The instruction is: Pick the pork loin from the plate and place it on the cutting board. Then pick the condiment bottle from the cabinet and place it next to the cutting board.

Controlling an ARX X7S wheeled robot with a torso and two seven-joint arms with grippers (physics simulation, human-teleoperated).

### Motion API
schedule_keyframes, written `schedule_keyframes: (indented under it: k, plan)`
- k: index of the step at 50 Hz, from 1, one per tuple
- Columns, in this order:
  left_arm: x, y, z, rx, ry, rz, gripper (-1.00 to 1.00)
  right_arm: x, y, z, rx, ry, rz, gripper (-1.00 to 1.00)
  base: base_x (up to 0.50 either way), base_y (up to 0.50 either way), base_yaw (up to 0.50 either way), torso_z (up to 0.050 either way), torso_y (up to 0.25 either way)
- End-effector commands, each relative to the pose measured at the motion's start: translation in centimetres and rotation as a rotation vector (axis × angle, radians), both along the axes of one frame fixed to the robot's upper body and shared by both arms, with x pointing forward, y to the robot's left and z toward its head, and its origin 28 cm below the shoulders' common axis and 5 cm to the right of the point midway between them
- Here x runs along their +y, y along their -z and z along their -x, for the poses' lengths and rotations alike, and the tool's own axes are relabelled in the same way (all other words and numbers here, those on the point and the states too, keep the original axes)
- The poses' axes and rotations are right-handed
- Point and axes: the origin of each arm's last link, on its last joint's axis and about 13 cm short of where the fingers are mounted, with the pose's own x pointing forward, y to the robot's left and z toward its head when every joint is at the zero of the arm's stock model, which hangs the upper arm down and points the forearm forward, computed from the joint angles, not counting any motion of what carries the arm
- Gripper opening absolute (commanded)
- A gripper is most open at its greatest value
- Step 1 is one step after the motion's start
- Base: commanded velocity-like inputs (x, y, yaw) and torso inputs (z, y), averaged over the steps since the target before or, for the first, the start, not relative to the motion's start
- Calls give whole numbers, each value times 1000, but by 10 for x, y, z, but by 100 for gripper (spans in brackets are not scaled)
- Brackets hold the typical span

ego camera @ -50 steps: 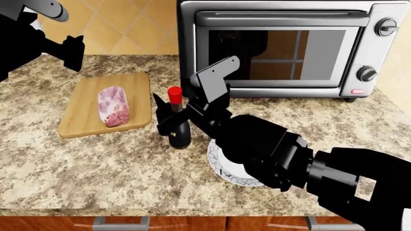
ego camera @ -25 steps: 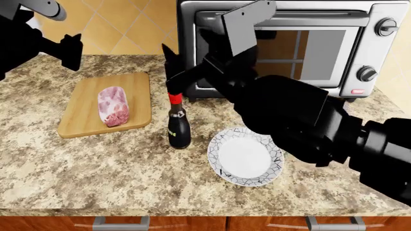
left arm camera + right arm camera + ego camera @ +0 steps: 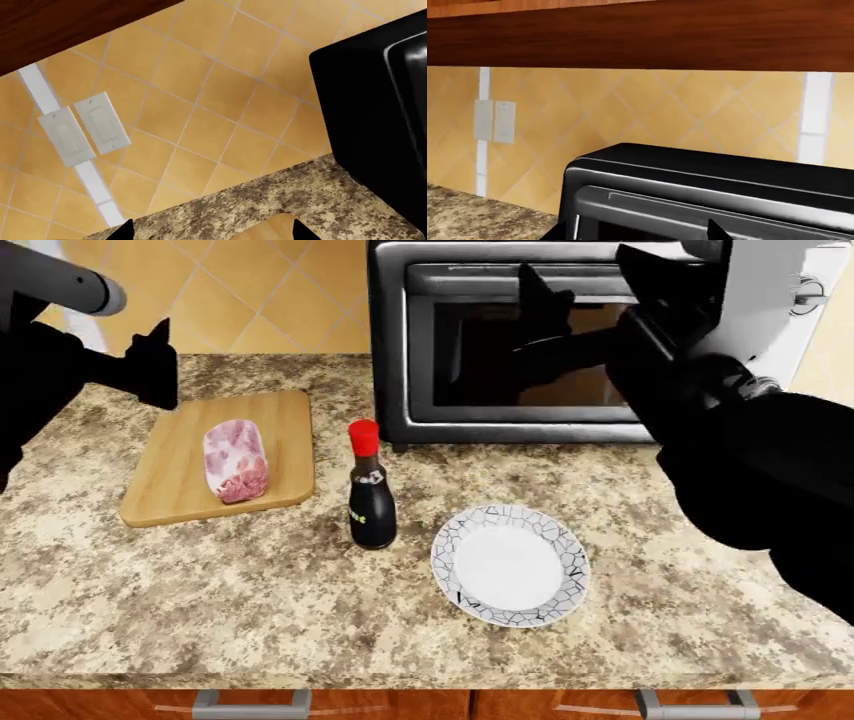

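Note:
The pork loin (image 3: 235,460) lies on the cutting board (image 3: 167,478) at the left of the counter. Just right of the board the condiment bottle (image 3: 370,495) stands upright, red cap on top, touched by nothing. The plate (image 3: 509,565) sits bare to the bottle's right. My right gripper (image 3: 574,292) hangs open high in front of the toaster oven, well clear of the bottle; its wrist view shows both tips of that gripper (image 3: 637,232) apart with nothing between. Behind the board's far left corner, my left gripper (image 3: 144,358) is also open and empty (image 3: 210,232).
A toaster oven (image 3: 587,340) stands at the back of the granite counter (image 3: 267,610), close behind the bottle and plate. A tiled backsplash with wall switches (image 3: 83,127) rises behind, under a wooden cabinet (image 3: 640,35). The counter's front edge runs along the bottom.
My right gripper let go of the condiment bottle, rose and swung right to the front of the toaster oven. The bottle stays standing by the board. The left arm barely moved.

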Motion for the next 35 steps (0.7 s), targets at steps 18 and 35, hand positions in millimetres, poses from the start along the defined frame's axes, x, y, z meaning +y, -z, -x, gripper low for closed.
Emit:
schedule_keyframes:
  k: [18, 35]
  plan:
    - [-17, 18, 52, -39, 48, 61, 100, -53, -2, 47, -58, 312, -62, 100, 0, 0, 0, 0, 0]
    - [-23, 28, 61, -10, 89, 54, 100, -74, 9, 73, -18, 421, -73, 100, 0, 0, 0, 0, 0]
